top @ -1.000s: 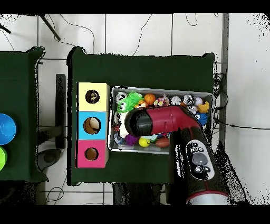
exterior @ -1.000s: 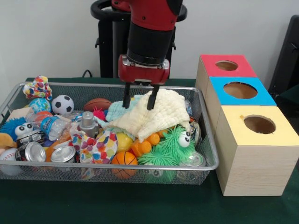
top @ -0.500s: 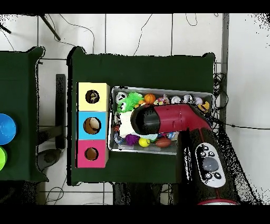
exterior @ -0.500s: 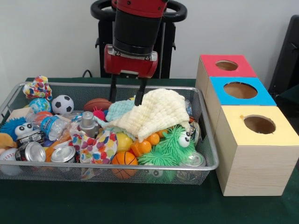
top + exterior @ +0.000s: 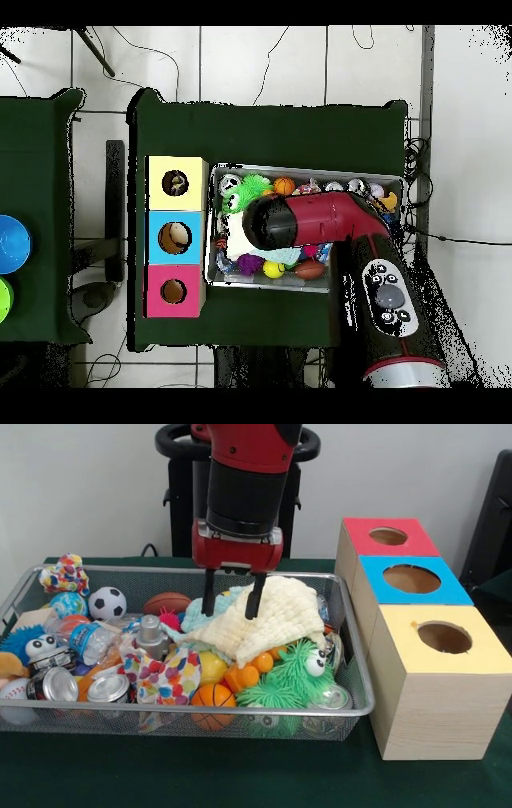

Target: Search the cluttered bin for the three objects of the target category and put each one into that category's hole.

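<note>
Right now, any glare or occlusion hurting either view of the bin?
Front view: even light, slight shine on the can tops, pincer open above the cream cloth. Overhead view: the arm covers most of the bin.

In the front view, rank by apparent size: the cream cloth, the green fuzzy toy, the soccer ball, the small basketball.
1. cream cloth
2. green fuzzy toy
3. small basketball and soccer ball: look alike; the basketball sits nearer the camera, so unranked.
</note>
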Robot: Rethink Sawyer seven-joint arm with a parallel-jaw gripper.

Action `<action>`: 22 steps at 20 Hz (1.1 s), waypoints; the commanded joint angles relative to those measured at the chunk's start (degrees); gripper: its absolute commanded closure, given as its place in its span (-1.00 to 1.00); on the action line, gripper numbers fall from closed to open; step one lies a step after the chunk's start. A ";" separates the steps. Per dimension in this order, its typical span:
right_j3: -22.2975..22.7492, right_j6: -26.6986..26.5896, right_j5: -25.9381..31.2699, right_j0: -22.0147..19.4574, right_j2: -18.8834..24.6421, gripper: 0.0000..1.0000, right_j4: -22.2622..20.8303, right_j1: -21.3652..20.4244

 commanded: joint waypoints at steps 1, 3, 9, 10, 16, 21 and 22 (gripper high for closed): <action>-1.41 -2.24 -4.06 -0.74 4.90 -1.00 -1.96 4.26; -1.74 -2.73 -4.26 -0.55 4.46 -1.00 -2.82 4.13; -2.46 -4.29 -3.90 -0.36 3.39 -1.00 -4.35 3.64; -2.98 -4.74 -3.78 -0.54 3.64 -1.00 -4.36 3.93; -3.27 -7.59 -5.51 -2.14 4.45 -1.00 -6.22 4.33; -2.83 -10.14 -6.79 -5.00 6.86 -1.00 -7.42 5.12; -2.86 -10.42 -7.00 -5.54 7.32 -1.00 -7.74 5.43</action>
